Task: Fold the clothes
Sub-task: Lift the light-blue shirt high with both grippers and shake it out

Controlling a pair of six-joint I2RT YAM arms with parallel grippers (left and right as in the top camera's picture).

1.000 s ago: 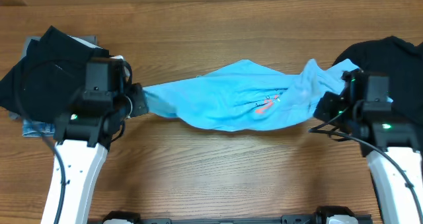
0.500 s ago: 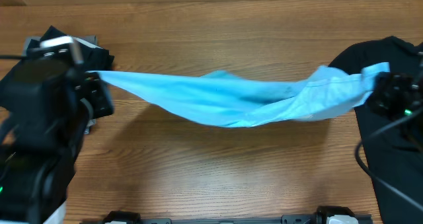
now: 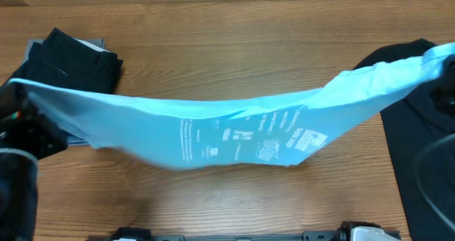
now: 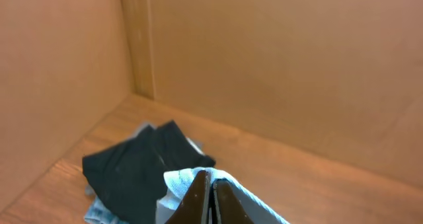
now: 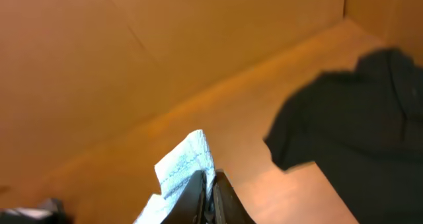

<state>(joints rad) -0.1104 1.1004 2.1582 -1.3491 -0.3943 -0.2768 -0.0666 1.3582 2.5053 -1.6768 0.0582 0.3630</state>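
Note:
The clothes in hand are a light blue T-shirt [image 3: 234, 131], hanging as a stretched sheet above the wooden table [image 3: 227, 35], with pale lettering facing up. In the left wrist view my left gripper [image 4: 210, 179] is shut on one blue hem corner [image 4: 177, 183]. In the right wrist view my right gripper [image 5: 208, 179] is shut on the opposite corner [image 5: 184, 159]. From overhead both arms are raised, blurred and spread to the frame's left and right edges; their fingertips are hidden by the cloth.
A pile of dark folded garments [image 3: 67, 56] sits at the far left, with a grey piece and a pale blue piece under it. A black garment [image 3: 416, 134] lies spread at the right. Brown walls [image 4: 264, 65] enclose the back and sides.
Both grippers have risen and moved apart with the shirt. It has gone from a bunched strip held above the table to a wide hanging sheet with its lettering showing.

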